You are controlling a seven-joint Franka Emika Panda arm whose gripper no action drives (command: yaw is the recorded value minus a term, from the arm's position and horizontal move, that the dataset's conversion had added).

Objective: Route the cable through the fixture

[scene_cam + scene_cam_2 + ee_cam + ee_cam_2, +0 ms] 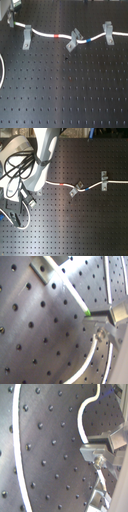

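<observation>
First exterior view
Table (60, 95): matte black perforated board with an even grid of small holes.
Cable (47, 35): thin white flexible cord, long axis running across from the first exterior view's left to its right in shallow waves; short red band (56, 36), short blue band (88, 39).
Clips: three grey metal pieces with forked tops and flared feet; the left one (26, 38) and the right one (108, 33) stand upright with the cable lying in their forks, the middle one (73, 40) leans.
Plain cord (2, 70): white arc at the first exterior view's left edge.

Second exterior view
Arm (45, 153): smooth white housing with black hoses, over the table's left part.
Cable: leaves the arm's base area, passes the leaning clip (75, 189) and the right clip (104, 181), and runs off the second exterior view's right.
Tool: hidden under the arm; I cannot tell its state.

First wrist view
Cable (80, 305): white, beside a bright metal bracket (112, 315).

Second wrist view
Cable (80, 424): white curve over the dimpled board.
Tool: fingers not clearly shown.
</observation>
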